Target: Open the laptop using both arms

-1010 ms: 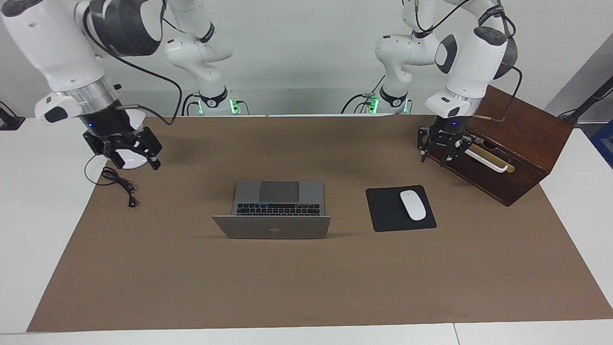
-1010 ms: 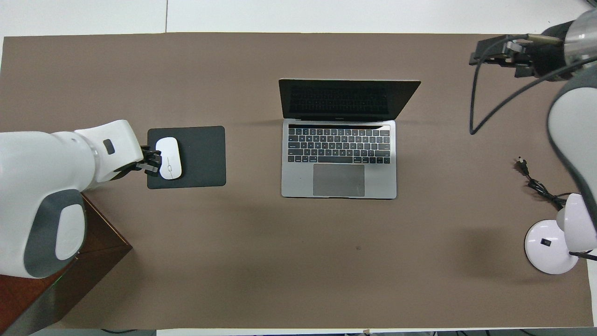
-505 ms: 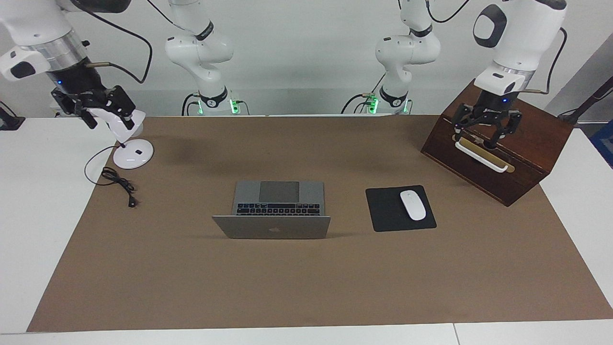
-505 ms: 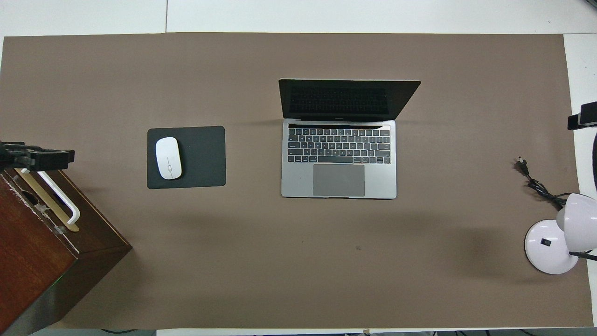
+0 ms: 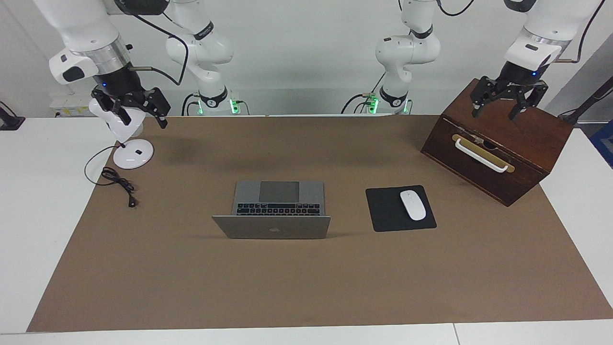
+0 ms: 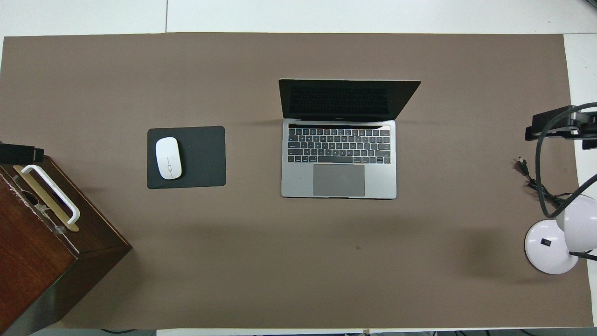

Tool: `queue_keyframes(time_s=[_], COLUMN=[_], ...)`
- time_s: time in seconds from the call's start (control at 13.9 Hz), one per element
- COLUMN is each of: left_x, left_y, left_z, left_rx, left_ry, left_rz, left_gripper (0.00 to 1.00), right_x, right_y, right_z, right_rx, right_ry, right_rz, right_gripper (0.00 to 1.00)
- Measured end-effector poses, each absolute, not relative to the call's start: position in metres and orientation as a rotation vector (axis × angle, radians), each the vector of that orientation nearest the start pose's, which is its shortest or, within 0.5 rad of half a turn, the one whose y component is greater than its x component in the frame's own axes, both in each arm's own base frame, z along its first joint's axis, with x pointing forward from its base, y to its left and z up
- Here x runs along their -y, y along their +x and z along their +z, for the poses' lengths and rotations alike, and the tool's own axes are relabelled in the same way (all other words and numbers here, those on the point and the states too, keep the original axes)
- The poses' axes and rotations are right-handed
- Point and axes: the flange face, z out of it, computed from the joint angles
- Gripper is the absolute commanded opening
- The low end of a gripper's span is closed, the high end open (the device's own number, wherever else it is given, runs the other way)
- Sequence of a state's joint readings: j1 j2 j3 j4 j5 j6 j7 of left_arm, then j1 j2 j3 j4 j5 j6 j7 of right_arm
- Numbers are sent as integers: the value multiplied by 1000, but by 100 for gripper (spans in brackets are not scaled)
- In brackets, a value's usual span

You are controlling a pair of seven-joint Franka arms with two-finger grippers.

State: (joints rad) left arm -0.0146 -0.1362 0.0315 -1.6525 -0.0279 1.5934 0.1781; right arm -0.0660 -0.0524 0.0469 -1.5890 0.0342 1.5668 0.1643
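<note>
The silver-grey laptop [image 5: 278, 206] [image 6: 339, 140] stands open in the middle of the brown mat. Its lid is raised, and the black keys and grey trackpad face the robots. My left gripper [image 5: 508, 103] is open and empty in the air over the wooden box; only its tip [image 6: 18, 153] shows in the overhead view. My right gripper [image 5: 131, 112] [image 6: 559, 126] is open and empty in the air over the white desk lamp. Both grippers are well away from the laptop.
A black mouse pad [image 5: 388, 211] with a white mouse [image 5: 413, 205] lies beside the laptop toward the left arm's end. A dark wooden box [image 5: 527, 139] with a white drawer handle [image 5: 480, 155] stands at that end. A white lamp [image 5: 131, 155] and black cable [image 5: 119, 184] are at the right arm's end.
Both grippers have drawn back, and the left has risen. The left went from the drawer handle to above the box; the right, already high up, went closer to the lamp. The laptop is unchanged.
</note>
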Motion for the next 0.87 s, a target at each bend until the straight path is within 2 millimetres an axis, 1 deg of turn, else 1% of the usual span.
queue_keyframes(time_s=[0.14,0.36,0.51,0.72,0.87], left_x=[-7,-8,-8,-7,-4], left_y=[512,513,513,513,513], left_z=[665,663,662,661,657], left_rx=[-248,-241,-238,-241,-248], left_ry=[-3152,-3151,-3151,-3151,-3151], left_rz=[-105,-99,-93,-92,-78], left_gripper=[100,100,100,100,100], right_x=[6,4,1,7,10], right_y=[532,524,523,526,526], right_z=[646,653,655,657,656], right_rx=[-287,-281,-270,-287,-294], right_ry=[-3094,-3094,-3092,-3085,-3084], right_rz=[-64,-84,-95,-133,-133], right_gripper=[100,100,100,100,100])
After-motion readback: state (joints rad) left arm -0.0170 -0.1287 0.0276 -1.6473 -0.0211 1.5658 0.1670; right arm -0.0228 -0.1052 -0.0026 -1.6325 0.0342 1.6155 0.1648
